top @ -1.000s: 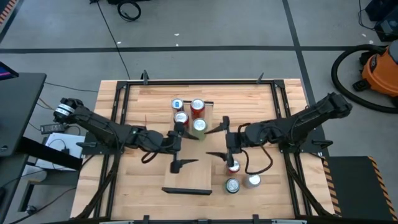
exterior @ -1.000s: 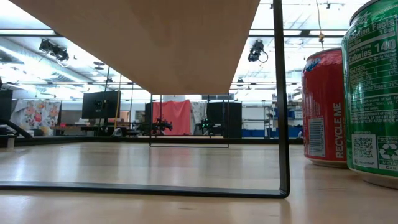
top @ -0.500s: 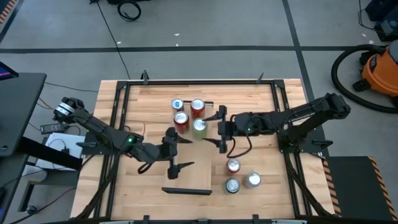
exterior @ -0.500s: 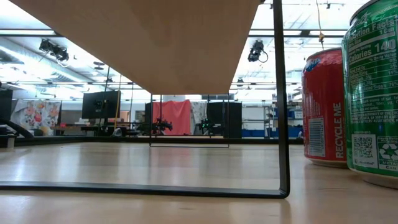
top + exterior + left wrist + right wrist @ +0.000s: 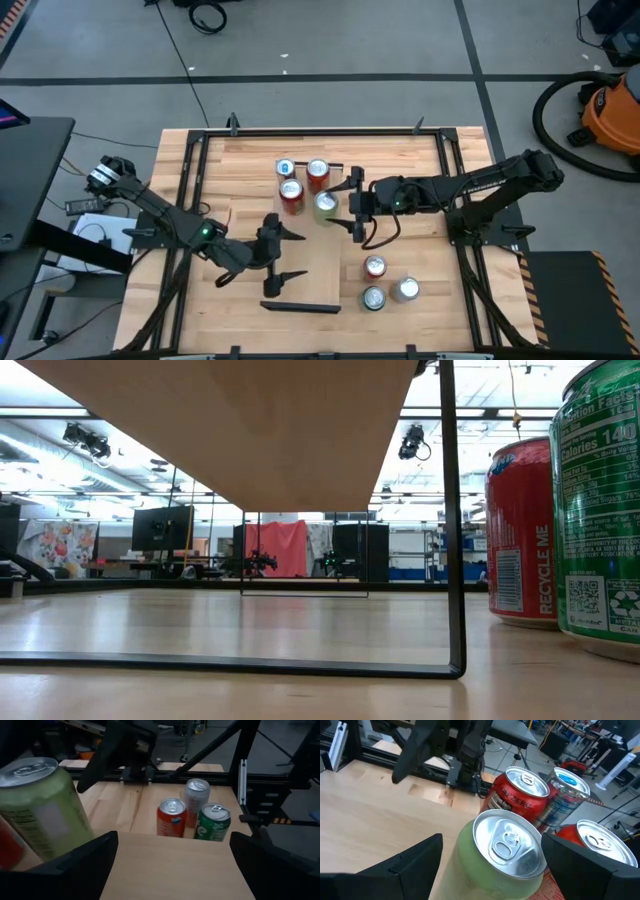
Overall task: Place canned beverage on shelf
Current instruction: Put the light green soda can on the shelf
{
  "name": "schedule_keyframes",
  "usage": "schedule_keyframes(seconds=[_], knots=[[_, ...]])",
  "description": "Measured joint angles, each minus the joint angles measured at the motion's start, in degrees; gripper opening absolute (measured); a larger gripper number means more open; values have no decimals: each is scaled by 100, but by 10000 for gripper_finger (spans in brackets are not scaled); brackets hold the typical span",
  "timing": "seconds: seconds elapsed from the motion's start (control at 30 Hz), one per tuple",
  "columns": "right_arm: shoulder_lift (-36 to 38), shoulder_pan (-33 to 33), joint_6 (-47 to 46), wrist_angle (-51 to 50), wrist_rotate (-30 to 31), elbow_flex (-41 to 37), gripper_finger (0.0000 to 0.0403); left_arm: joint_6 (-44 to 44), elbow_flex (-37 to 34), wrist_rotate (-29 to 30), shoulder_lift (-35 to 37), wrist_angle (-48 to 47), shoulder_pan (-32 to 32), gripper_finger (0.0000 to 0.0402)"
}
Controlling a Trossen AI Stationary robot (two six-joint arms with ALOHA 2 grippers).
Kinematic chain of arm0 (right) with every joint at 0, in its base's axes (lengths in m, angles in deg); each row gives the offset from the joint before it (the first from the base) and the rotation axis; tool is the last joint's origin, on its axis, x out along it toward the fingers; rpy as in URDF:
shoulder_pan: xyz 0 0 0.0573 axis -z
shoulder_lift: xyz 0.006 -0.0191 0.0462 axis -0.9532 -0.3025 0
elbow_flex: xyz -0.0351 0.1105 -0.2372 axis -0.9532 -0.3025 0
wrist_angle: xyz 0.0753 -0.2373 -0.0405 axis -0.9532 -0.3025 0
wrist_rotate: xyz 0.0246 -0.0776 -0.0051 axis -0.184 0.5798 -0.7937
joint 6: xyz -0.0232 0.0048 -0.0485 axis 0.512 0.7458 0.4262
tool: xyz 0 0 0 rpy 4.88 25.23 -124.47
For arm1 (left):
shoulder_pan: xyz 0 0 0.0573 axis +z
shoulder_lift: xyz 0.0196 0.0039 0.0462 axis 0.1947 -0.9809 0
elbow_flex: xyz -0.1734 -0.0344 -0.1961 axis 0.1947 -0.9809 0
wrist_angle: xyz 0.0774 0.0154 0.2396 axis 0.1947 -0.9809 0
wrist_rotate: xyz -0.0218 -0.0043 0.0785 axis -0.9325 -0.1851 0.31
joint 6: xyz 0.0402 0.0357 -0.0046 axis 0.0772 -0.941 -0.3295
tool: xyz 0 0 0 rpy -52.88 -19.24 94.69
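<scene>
You've got four cans on the shelf (image 5: pixel 305 265) already, three waiting beside it. Right gripper (image 5: pixel 352 204) straddles the green can (image 5: pixel 324 203), fingers spread, ungripped. Left gripper (image 5: pixel 282 258) hangs open, empty.

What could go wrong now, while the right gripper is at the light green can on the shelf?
1. The light green can stands close to three other cans, such as the red can. The open right gripper straddles it and could knock a neighbour over.
2. The open left gripper hovers over the shelf near the right arm, so the arms could collide.
</scene>
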Motion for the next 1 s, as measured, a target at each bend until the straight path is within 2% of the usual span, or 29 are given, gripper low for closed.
schedule_keyframes(seconds=[0.3,0.53,0.63,0.83,1.0], knots=[[-2,6,176,-35,-249,59,348,-20,0,225,0,43,-4,396],[262,-42,219,-620,-192,678,348,-265,2,1083,4,293,284,396],[421,-33,-66,-992,-81,666,348,-329,2,1277,4,211,301,396],[812,-269,-352,-746,424,-296,348,-842,2,1272,4,339,293,396],[1046,-437,-494,748,199,-1496,348,-979,2,1083,4,685,694,396]])
